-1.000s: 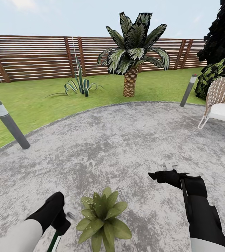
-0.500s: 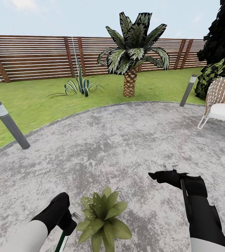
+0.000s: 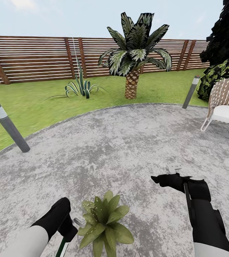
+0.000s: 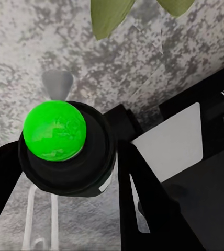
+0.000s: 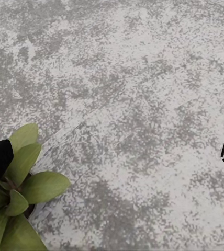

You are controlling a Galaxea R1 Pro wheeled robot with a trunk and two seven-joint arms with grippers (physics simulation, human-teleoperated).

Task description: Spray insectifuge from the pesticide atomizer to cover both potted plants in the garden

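One spray bottle (image 4: 65,151), held upright in the left gripper (image 3: 65,228), whose fingers (image 4: 143,193) press against its dark body on either side. In the left wrist view its round top button shows bright green and a small grey nozzle points toward the leaves; the lower body and label are hidden beneath the cap. In the head view only a green-and-white sliver of the bottle shows below the gripper, cut off by the frame edge, with the nozzle tip just beside the plant.

One potted plant (image 3: 105,223), a low rosette of broad pointed leaves on the grey paving (image 3: 128,142), directly beside the left gripper; its pot is hidden under the foliage. The same plant shows at a corner of the right wrist view (image 5: 18,198), partly cut off.

One right gripper (image 3: 156,179), hovering over bare paving, well apart from the plant. Its fingers sit at opposite edges of the right wrist view, spread wide with nothing between them.

Surroundings: lawn (image 3: 39,103), spiky striped plant (image 3: 80,87), palm (image 3: 136,53), two grey posts (image 3: 7,126) (image 3: 191,92), slatted wooden fence (image 3: 29,59), white wicker chair (image 3: 227,103) partly cut off, dark shrubs (image 3: 225,43).
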